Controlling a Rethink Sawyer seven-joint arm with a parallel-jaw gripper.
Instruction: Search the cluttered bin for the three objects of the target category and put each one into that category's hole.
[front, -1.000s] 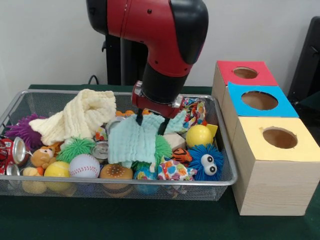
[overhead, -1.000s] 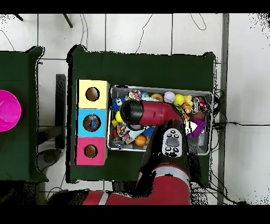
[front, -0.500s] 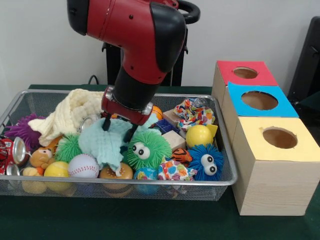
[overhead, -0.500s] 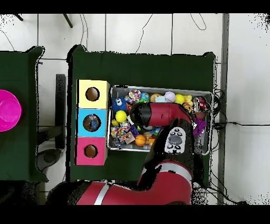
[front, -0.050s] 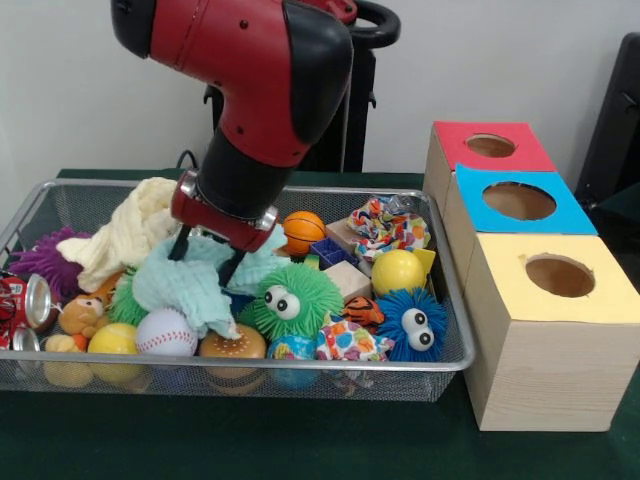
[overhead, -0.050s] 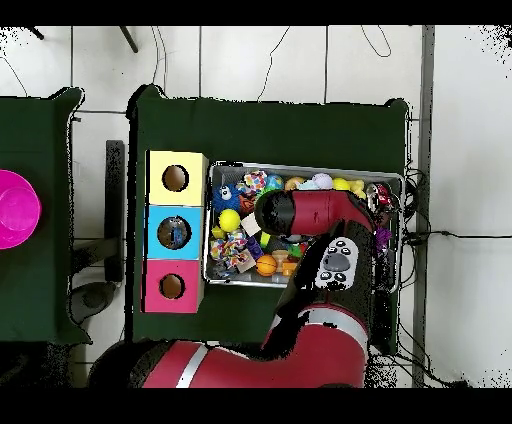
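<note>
My gripper (front, -0.050s: 206, 258) hangs low over the left-centre of the wire bin (front, -0.050s: 300, 366), open around a mint green cloth (front, -0.050s: 190, 287) bunched between its black fingers (front, -0.050s: 232, 268). The cloth drapes over a green spiky toy and a baseball (front, -0.050s: 165, 333). A cream cloth (front, -0.050s: 130, 235) lies behind it. A patterned cloth (front, -0.050s: 390, 225) sits at the bin's back right. To the right stand three hole boxes: red (front, -0.050s: 490, 146), blue (front, -0.050s: 518, 201), yellow (front, -0.050s: 560, 276). In the overhead view the arm (overhead, -0.050s: 310, 215) hides the gripper.
Around the gripper lie a green fuzzy ball with eyes (front, -0.050s: 292, 300), a blue fuzzy ball (front, -0.050s: 412, 322), a yellow ball (front, -0.050s: 397, 270), a small basketball (front, -0.050s: 302, 230), a burger toy (front, -0.050s: 232, 345), a purple spiky ball (front, -0.050s: 45, 262) and cans (front, -0.050s: 25, 300).
The gripper has moved left across the bin, dragging the mint cloth with it. That uncovered the green fuzzy ball with eyes and the basketball.
</note>
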